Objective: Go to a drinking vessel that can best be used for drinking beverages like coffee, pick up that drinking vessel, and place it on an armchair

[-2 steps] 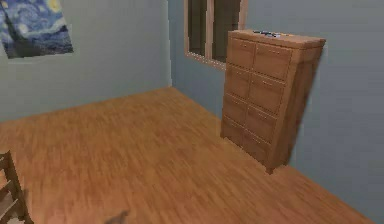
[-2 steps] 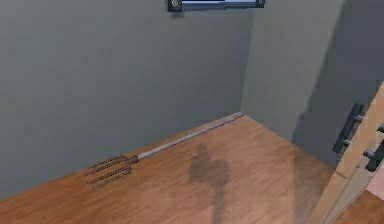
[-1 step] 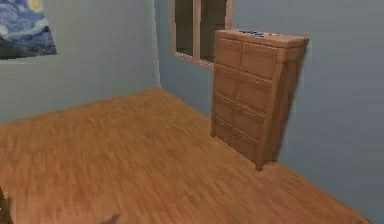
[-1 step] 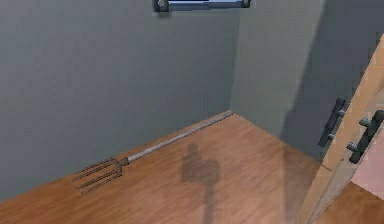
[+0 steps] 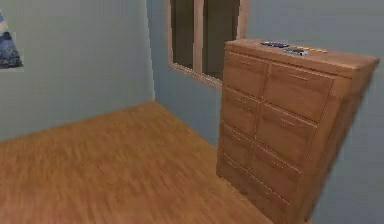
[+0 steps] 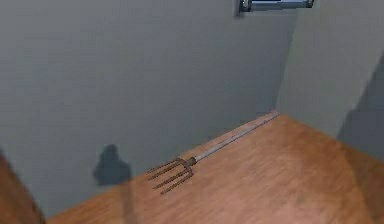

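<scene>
A tall wooden dresser (image 5: 285, 120) is standing at the right of the room, its rows of drawers facing out over the wooden floor (image 5: 100, 170). A few small flat things (image 5: 285, 47) are lying on its top, dark and light, perhaps remotes or cards, though they are too small to name. Just behind the dresser a wood-framed window (image 5: 205, 40) is sitting in the far blue-grey wall, and a picture (image 5: 8, 40) is hanging at the far left on the side wall. Out to the arm's side, a pitchfork (image 6: 215, 149) is lying on the floor along the foot of the wall, tines nearer and to the left, handle running toward the far right corner. High on that wall a framed thing (image 6: 275, 5) is hanging. I cannot tell how the gripper's jaws are standing, nor where the drinking vessel is.
</scene>
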You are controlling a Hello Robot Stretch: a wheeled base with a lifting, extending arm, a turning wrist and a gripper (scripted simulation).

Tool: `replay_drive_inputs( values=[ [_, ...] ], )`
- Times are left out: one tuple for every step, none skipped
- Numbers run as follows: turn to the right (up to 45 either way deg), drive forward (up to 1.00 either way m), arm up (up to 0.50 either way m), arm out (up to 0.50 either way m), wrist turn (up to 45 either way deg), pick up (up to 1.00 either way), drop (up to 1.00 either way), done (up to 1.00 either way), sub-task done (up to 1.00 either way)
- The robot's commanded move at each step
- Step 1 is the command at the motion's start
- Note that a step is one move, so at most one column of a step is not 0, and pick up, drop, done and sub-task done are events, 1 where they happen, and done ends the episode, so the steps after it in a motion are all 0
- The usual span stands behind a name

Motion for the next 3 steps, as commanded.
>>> replay_drive_inputs(
  values=[
    [30.0,0.00,0.00,0.00,0.0,0.00,0.00,0.00,0.00],
    [0.0,0.05,0.00,0.00,0.0,0.00,0.00,0.00,0.00],
    [-45.0,0.00,0.00,0.00,0.0,0.00,0.00,0.00,0.00]
  ],
)
